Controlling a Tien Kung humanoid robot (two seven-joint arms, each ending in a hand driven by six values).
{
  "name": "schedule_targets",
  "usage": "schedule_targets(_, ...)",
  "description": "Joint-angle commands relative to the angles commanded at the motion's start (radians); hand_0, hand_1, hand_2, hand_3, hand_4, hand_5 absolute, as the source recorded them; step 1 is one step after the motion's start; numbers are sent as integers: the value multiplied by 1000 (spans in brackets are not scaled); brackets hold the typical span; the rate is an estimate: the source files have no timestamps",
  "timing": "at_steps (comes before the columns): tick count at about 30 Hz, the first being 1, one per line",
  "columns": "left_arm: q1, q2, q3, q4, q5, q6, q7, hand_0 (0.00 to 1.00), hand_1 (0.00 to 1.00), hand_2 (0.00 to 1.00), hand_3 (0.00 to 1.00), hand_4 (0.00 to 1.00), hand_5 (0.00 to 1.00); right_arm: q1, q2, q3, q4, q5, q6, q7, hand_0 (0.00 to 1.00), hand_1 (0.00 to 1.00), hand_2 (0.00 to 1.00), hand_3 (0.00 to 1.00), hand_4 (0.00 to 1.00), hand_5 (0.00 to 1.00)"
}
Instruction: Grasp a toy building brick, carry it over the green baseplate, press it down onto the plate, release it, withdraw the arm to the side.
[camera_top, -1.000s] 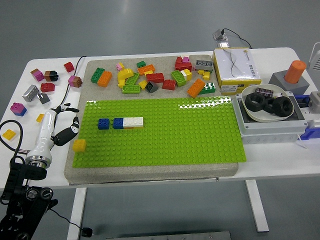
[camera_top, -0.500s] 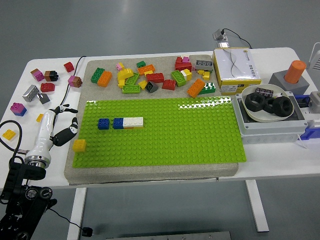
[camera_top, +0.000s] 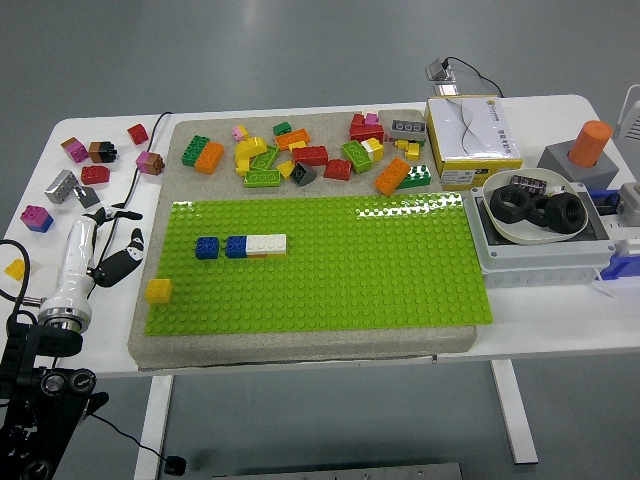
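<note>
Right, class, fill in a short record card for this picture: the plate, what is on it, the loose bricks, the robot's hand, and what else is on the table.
baseplate: green baseplate, lying flat on a grey mat
bricks on plate: blue brick, then a blue-and-white row beside it; yellow brick at the left edge
loose bricks: mixed pile on the mat behind the plate; a few more on the table's left
left hand: left of the plate, holding nothing
right side: yellow-and-white box, bowl of black rings
</note>
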Motion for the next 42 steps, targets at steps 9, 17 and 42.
schedule_targets(9,2,1,18,9,-3,-4,-2,946,869,850,545,511,2,-16,0,19,0,-12,-5,1,626,601,655,699,764,937)
schedule_targets(17,-2,9,25,-9,-33,-7,-11,946,869,850,546,513,2,-22,0,26,0,-11,-8,2,626,606,654,699,763,936)
schedule_targets(42,-140,238,146,-391,-598,41,-78,935,858,849,567,404,2,-14,4,-160,0,207,3,54,625,603,666,698,761,936)
